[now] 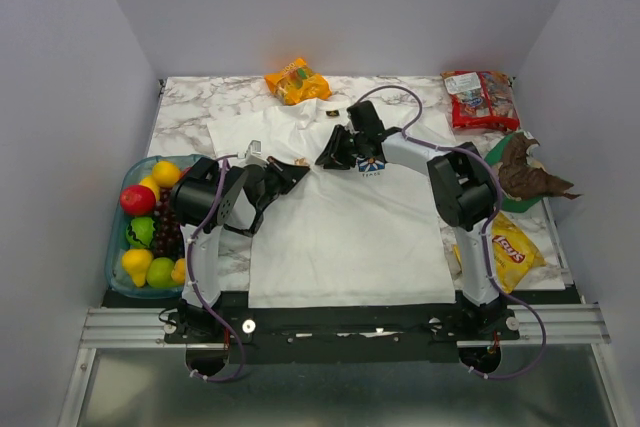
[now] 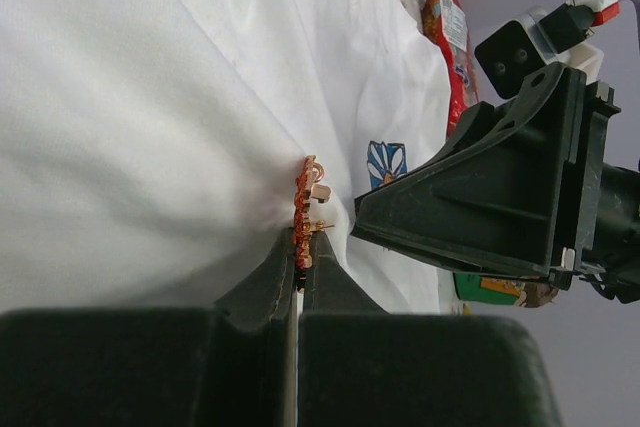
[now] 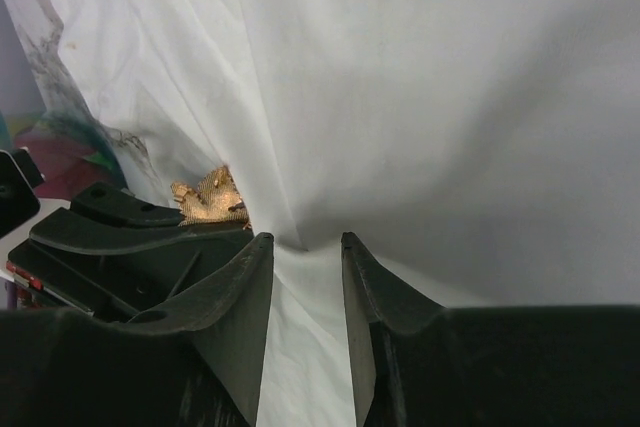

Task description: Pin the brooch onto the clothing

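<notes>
The white T-shirt (image 1: 350,227) lies flat on the marble table, its blue-and-white daisy print (image 1: 371,165) on the chest. My left gripper (image 2: 302,247) is shut on the small orange-red brooch (image 2: 303,209) and holds it edge-on against a puckered spot of the shirt (image 2: 150,127). In the top view, this gripper (image 1: 296,169) sits left of the print. My right gripper (image 3: 305,239) faces it from the other side, its fingers apart and pressed into the cloth (image 3: 420,97) with a fold between them. The brooch's gold back (image 3: 212,199) shows just left of those fingers.
A tub of fruit (image 1: 112,257) stands at the left edge. An orange snack bag (image 1: 296,80) and a red bag (image 1: 480,97) lie at the back. A yellow chip bag (image 1: 510,252) and a brown leafy thing (image 1: 525,175) lie on the right.
</notes>
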